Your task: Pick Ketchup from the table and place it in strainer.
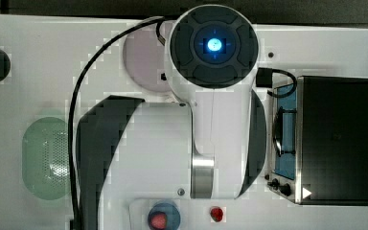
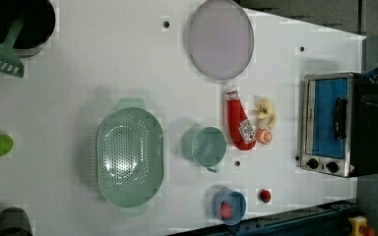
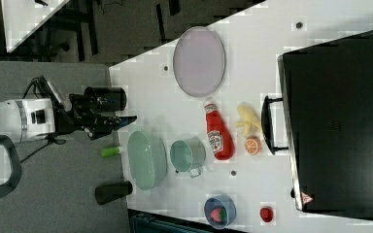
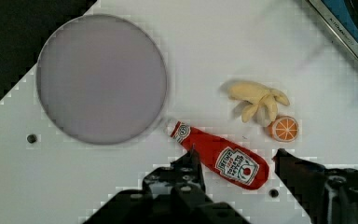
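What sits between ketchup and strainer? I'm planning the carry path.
The left view shows a round green cup between the ketchup and the strainer.

We're seeing the red ketchup [image 2: 239, 124] lying flat on the table, white cap pointing toward the round plate, well apart from the empty mint-green strainer [image 2: 129, 156].

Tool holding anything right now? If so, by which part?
Nothing is held. The tool is open above the table, and the ketchup lies flat on the table beneath it, untouched.
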Motion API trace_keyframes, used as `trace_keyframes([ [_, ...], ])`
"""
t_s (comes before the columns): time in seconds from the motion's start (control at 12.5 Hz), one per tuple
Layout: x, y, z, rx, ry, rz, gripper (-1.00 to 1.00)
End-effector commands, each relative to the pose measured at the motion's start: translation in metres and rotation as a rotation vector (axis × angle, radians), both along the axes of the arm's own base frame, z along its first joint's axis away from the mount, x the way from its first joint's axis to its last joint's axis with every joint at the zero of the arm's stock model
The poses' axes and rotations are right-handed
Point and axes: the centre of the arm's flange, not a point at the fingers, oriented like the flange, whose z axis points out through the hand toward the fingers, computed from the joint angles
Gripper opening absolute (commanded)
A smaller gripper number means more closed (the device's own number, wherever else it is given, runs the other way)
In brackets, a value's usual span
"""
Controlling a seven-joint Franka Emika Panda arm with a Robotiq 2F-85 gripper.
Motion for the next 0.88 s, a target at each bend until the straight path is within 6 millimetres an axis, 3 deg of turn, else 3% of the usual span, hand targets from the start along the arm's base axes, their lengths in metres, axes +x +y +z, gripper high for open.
trace_keyframes([
  [0.08, -0.072, -0.014, 0.028, 0.021, 0.044, -0.109, 0.58],
  [0.24, -0.073, -0.014, 0.022, 0.021, 0.057, -0.107, 0.99],
  [0.48, -0.077, -0.012, -0.009, 0.026, 0.115, 0.007, 1.00],
  [0.88, -0.085, -0.006, -0.073, 0.047, 0.147, 0.380, 1.00],
])
